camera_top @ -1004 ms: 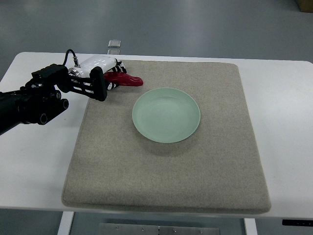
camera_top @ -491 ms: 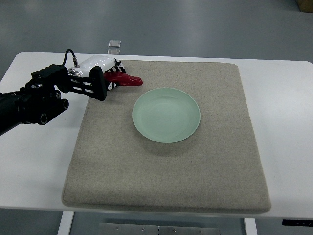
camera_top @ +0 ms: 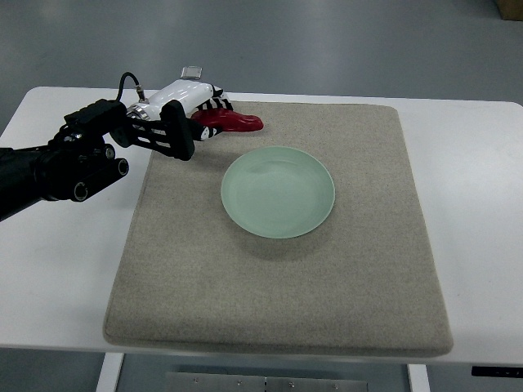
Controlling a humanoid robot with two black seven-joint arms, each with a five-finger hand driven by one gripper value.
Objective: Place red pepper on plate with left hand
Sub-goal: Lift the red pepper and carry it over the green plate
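Observation:
My left hand [camera_top: 204, 110], white with black fingers, is shut on the red pepper [camera_top: 233, 122] and holds it above the far left part of the beige mat [camera_top: 278, 278]. The pepper's tip points right, toward the far side of the pale green plate [camera_top: 278, 192]. The plate sits empty on the mat's middle, to the right of and nearer than the hand. The black left arm [camera_top: 57, 167] comes in from the left edge. The right arm is out of view.
The mat lies on a white table [camera_top: 474, 204]. A small metal bracket [camera_top: 192, 73] sits at the table's far edge, just behind the hand. Grey floor lies beyond.
My left hand has risen and moved right and a little farther back with the red pepper in it. The plate has not moved.

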